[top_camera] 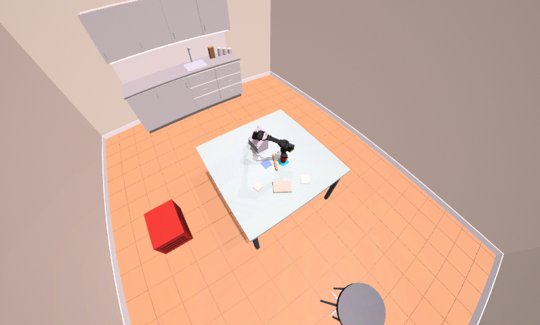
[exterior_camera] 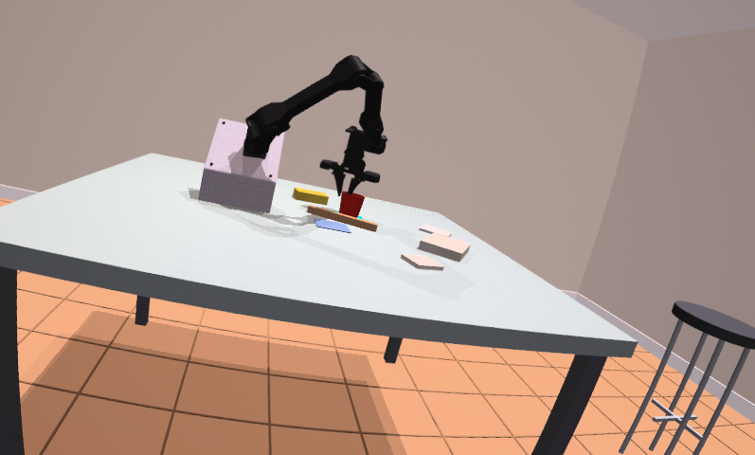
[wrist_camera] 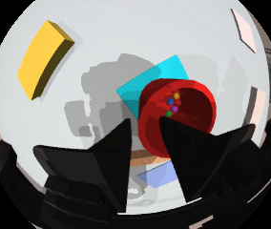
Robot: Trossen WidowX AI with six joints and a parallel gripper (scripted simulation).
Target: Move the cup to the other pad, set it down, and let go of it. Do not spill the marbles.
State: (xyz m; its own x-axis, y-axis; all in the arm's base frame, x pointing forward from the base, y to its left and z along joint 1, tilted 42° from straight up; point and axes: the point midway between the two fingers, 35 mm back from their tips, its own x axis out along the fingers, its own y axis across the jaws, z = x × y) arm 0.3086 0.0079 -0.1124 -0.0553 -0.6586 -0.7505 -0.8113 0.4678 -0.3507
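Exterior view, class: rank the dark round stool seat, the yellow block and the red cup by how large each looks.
1. Dark round stool seat, though it sits farthest from the camera.
2. Yellow block and red cup: too alike to rank.

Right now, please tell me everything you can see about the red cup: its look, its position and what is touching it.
The red cup is a small, smooth, dark red tumbler, slightly narrower at the bottom, with an open top. It stands upright on the cyan pad, just behind the wooden bar. Inside lie a few small marbles: blue, yellow, red, purple and green; none are seen outside. The claw is open, its fingers straddling the cup's near wall. Whether they touch it cannot be told.
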